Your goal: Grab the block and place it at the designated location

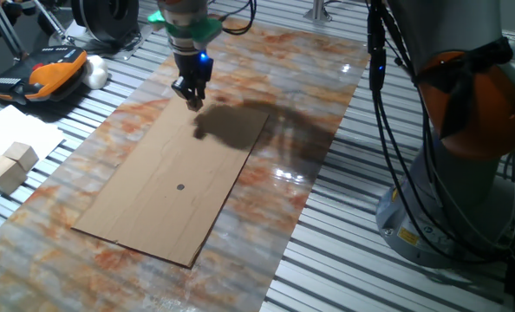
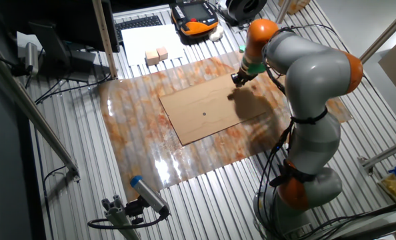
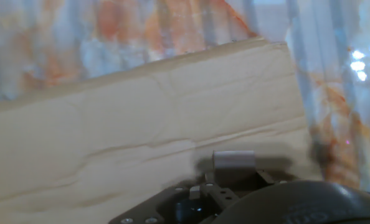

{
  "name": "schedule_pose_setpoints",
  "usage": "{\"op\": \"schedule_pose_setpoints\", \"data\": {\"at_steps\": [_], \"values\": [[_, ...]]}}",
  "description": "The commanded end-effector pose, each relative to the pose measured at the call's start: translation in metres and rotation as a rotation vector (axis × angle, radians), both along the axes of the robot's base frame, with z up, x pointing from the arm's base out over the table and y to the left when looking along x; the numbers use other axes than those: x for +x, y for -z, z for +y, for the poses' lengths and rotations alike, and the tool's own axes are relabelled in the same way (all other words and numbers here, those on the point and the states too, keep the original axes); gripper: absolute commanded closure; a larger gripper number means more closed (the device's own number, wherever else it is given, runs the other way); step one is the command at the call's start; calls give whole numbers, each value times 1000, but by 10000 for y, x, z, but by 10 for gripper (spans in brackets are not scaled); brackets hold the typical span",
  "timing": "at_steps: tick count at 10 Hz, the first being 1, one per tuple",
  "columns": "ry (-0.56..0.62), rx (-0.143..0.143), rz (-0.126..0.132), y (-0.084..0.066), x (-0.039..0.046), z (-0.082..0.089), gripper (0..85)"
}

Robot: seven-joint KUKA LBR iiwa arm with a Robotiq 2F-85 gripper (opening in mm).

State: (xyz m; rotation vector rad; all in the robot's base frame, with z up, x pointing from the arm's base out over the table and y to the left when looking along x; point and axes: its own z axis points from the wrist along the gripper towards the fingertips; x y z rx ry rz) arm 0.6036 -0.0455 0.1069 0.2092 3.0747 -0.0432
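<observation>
Your pincer (image 1: 191, 94) hangs low over the cardboard (image 1: 153, 208), at the corner farthest from the dot (image 1: 180, 186). I cannot tell whether it is open or holds the block; no block shows clearly in its grip. Confirm the grip, then carry toward the dot, keeping low.

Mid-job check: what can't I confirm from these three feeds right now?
- The block: not identifiable in any view; if held, it shows below the fingertips in only one fixed view, too small to tell.
- Jaw state: fingertips too small in the fixed views; the hand view shows one blurred finger.
- The dot mark: outside the hand view, which frames only the cardboard edge.
- Gripper height above the cardboard: unclear in any view.
</observation>
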Motion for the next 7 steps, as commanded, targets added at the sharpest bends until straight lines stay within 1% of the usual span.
{"op": "schedule_pose_setpoints", "data": {"at_steps": [1,2,3,5,6,7], "values": [[35,-6,13,-356,-9,197,850],[70,4,27,-444,-17,325,850],[93,0,28,-490,-34,425,850],[161,-16,-2,-542,-116,627,850],[192,-15,-12,-569,-158,717,850],[210,-9,-10,-594,-199,795,850]]}}
